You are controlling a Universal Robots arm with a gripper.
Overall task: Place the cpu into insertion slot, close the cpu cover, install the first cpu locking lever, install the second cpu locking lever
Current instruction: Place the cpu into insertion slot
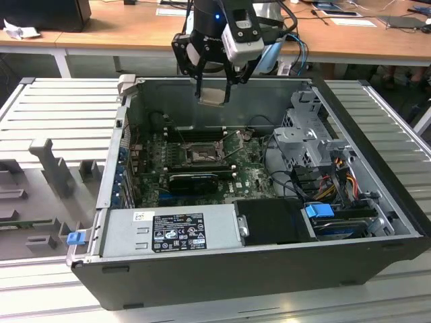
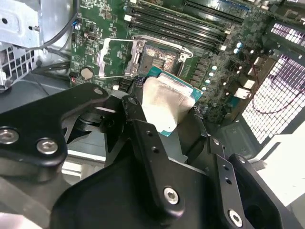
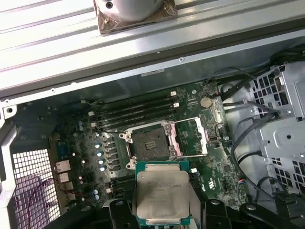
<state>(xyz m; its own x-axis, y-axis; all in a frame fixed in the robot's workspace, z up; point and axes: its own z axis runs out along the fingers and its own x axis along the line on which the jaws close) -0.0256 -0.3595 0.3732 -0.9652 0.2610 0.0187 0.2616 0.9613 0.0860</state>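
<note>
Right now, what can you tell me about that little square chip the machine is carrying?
The cpu is a small, flat square with a pale silver-beige metal face, rounded at the corners, and a thin green rim showing around it. The tool clamps it by two opposite edges, metal face toward the wrist cameras. It hangs in the air over the open case, above the green board and apart from the slot, which lies bare.
</note>
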